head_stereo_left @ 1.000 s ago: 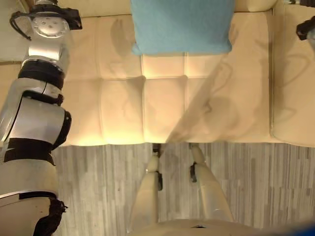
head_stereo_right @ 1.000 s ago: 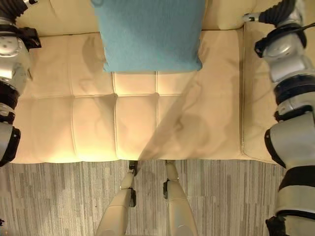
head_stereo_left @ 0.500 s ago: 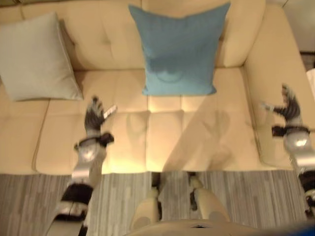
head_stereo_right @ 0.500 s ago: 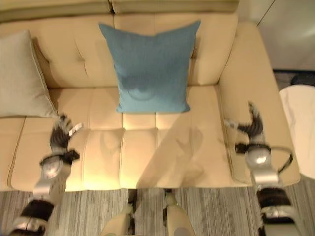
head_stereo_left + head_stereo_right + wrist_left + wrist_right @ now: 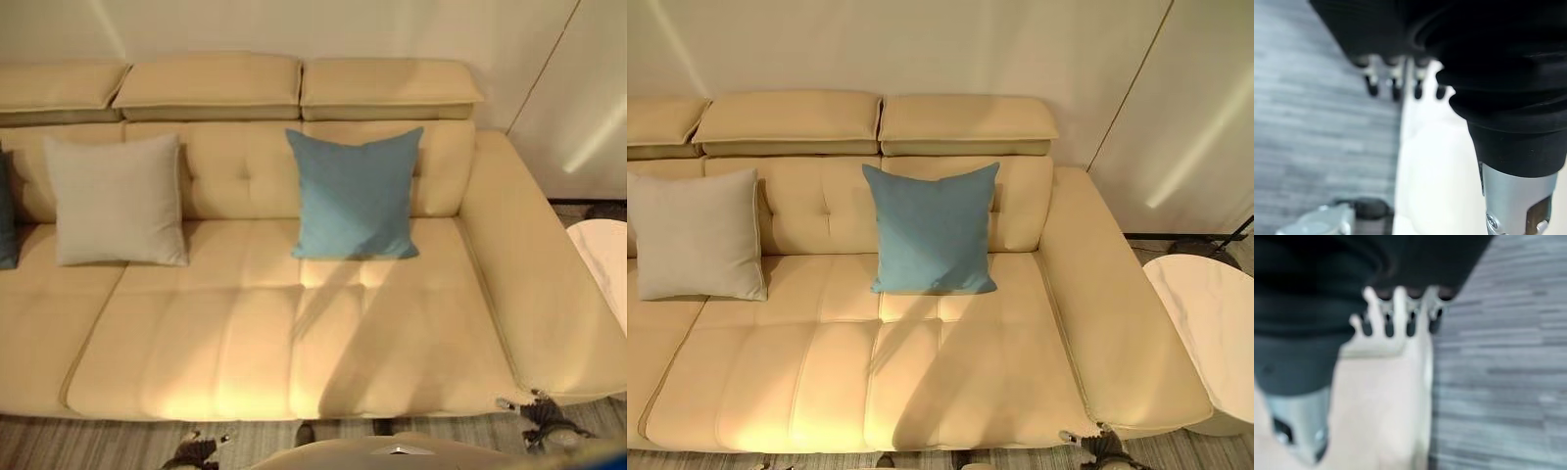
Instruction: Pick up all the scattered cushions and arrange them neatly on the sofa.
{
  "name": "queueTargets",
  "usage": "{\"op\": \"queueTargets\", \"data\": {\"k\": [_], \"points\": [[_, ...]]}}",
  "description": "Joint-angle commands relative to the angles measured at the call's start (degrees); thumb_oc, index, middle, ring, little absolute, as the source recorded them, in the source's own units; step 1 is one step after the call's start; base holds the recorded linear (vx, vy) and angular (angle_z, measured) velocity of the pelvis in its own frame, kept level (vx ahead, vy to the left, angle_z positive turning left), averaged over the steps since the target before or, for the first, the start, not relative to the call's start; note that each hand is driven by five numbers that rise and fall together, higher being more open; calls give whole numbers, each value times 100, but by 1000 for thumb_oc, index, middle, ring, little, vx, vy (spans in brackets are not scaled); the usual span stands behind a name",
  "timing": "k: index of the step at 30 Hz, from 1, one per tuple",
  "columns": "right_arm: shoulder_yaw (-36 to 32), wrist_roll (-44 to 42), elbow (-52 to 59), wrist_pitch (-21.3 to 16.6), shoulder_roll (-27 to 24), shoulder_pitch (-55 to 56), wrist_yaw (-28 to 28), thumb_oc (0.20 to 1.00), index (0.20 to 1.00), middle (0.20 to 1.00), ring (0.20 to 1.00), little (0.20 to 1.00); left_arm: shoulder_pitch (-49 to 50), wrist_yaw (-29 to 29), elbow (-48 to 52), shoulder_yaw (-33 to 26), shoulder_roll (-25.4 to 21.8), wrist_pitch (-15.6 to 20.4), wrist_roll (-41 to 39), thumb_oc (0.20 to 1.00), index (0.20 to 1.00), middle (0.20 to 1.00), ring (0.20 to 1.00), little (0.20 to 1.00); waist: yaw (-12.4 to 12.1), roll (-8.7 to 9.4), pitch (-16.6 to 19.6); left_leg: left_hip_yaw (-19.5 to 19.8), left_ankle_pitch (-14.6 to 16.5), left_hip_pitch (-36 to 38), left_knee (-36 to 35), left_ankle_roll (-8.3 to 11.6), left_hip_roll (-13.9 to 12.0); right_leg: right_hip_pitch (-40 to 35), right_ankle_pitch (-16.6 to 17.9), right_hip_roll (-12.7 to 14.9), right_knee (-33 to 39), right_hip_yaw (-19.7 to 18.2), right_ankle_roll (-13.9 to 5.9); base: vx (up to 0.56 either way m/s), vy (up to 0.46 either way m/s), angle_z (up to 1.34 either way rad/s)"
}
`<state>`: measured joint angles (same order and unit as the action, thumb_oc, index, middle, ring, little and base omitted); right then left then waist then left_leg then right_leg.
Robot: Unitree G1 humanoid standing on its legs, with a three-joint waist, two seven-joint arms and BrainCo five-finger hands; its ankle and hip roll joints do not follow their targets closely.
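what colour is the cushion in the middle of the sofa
Blue, plain with no pattern. The cushion leans upright against the cream sofa backrest; the right eye view shows it best.

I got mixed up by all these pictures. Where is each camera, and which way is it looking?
Left eye: on the head, looking down at the sofa, blue cushion, grey cushion; both hands low.
Right eye: beside it, same scene, plus a white table.
Left wrist: along the left hand toward floor.
Right wrist: along the right hand toward floor.
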<state>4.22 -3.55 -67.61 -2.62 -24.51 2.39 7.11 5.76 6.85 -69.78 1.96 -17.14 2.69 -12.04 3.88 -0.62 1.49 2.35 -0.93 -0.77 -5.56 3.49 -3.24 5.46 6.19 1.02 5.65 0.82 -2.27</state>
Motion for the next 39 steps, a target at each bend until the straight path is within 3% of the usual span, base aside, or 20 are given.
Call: {"op": "queueTargets", "data": {"k": [1, 6, 9, 11, 12, 14, 17, 20, 24, 27, 29, 30, 31, 33, 39], "points": [[72, 272, -299, -2, -57, -355, -24, 1000, 1000, 1000, 1000, 1000, -502, 13, -125, 108, -171, -7, 520, 1000, 1000, 1000, 1000, 1000, 5, 47, -98, -74, -372, 233, 56, 543, -157, -206, -415, 114, -361, 186, -531, -101, -93, 10], [39, 222, -574, 41, 49, -281, 20, 1000, 1000, 1000, 1000, 1000, -664, 2, -135, 273, -263, -20, 613, 1000, 1000, 1000, 1000, 1000, 16, 84, -243, 85, -792, -247, 56, 771, -314, -186, -381, -42, -103, 345, -439, -181, -100, 31], [73, 222, -709, 90, 93, -282, 12, 1000, 1000, 1000, 1000, 1000, -752, 5, -160, 358, -278, -47, 692, 1000, 1000, 1000, 1000, 1000, -1, 173, -309, -42, -837, -420, 58, 676, -293, -90, -343, -29, -65, 424, -460, -171, -53, 52], [68, 214, -704, 97, 72, -287, 7, 1000, 1000, 1000, 1000, 1000, -757, -6, -157, 379, -268, -47, 719, 1000, 1000, 1000, 1000, 1000, 1, 226, -338, -102, -666, -386, 240, 569, -253, -55, -297, 11, -65, 425, -459, -145, -12, 40], [80, 254, -747, 140, 50, -298, -11, 1000, 1000, 1000, 1000, 1000, -735, -50, -155, 393, -220, -53, 737, 1000, 1000, 1000, 1000, 1000, 27, 324, -323, 22, -223, -305, 702, 392, -73, 33, -195, 90, -65, 378, -464, -154, 20, 27], [108, 328, -770, 173, 44, -301, -32, 1000, 1000, 1000, 1000, 1000, -781, -84, -170, 436, -164, -63, 771, 1000, 1000, 1000, 1000, 1000, 102, 361, -303, 17, 49, -131, 999, 315, -2, 142, -72, 155, -65, 346, -481, -168, 77, 3], [107, 319, -772, 228, 112, -324, -33, 1000, 1000, 1000, 1000, 1000, -869, -91, -134, 500, -88, -80, 708, 1000, 1000, 1000, 1000, 1000, 188, 271, -290, 218, 97, 271, 822, 302, -22, 349, 106, 146, -76, 307, -530, -121, 163, 8], [202, 259, -766, 304, 236, -561, -38, 1000, 1000, 1000, 1000, 1000, -1097, -62, -25, 684, -51, -93, 666, 1000, 1000, 1000, 1000, 1000, 239, 306, -455, 177, 448, 275, 574, 107, 265, 611, 417, 291, -165, 95, -700, -164, 231, -8], [424, 430, -724, 321, 397, -865, -10, 1000, 1000, 1000, 1000, 1000, -1220, 11, 75, 703, -105, -15, 639, 1000, 1000, 1000, 1000, 1000, 82, 389, -666, 53, 544, 71, 693, -93, 593, 998, 663, 466, -103, 9, -966, -228, 206, -82], [508, 498, -769, 328, 422, -899, -24, 1000, 1000, 1000, 1000, 1000, -1219, 30, 119, 718, -213, -11, 667, 1000, 1000, 1000, 1000, 1000, 48, 344, -747, -5, 463, -119, 820, -199, 614, 949, 322, 485, -716, -96, -814, -229, 112, -58], [489, 495, -827, 316, 428, -815, -61, 1000, 1000, 1000, 1000, 1000, -1138, 13, 90, 697, -243, -47, 782, 1000, 1000, 1000, 1000, 1000, -51, 229, -663, -16, 330, -162, 682, -266, 513, 570, -203, 427, -1359, -141, -664, -190, 62, -2], [452, 478, -858, 324, 438, -784, -65, 1000, 1000, 1000, 1000, 1000, -1115, 10, 79, 665, -250, -63, 770, 1000, 1000, 1000, 1000, 1000, -94, 203, -585, -27, 279, -226, 643, -260, 486, 456, -299, 441, -1411, -113, -653, -111, 3, -9], [451, 493, -873, 346, 426, -788, -63, 1000, 1000, 1000, 1000, 1000, -1108, 13, 56, 633, -245, -64, 735, 1000, 1000, 1000, 1000, 1000, -165, 206, -546, -69, 279, -195, 573, -222, 471, 383, -226, 531, -1145, 22, -665, -14, -57, -19], [435, 503, -984, 355, 475, -696, -94, 1000, 1000, 1000, 1000, 1000, -1019, 19, -129, 592, -166, -92, 783, 1000, 1000, 1000, 1000, 1000, -147, 288, -317, -123, 170, -82, 383, -95, 426, 30, -143, 439, -426, -3, -723, 74, -101, -34], [356, 387, -995, 381, 483, -623, -66, 1000, 1000, 1000, 1000, 1000, -961, 35, -254, 592, -47, -171, 859, 1000, 1000, 1000, 1000, 1000, -110, 291, -225, -104, -23, 56, 60, 17, 322, -244, -177, 300, -97, 17, -698, -8, -64, 20]]}}
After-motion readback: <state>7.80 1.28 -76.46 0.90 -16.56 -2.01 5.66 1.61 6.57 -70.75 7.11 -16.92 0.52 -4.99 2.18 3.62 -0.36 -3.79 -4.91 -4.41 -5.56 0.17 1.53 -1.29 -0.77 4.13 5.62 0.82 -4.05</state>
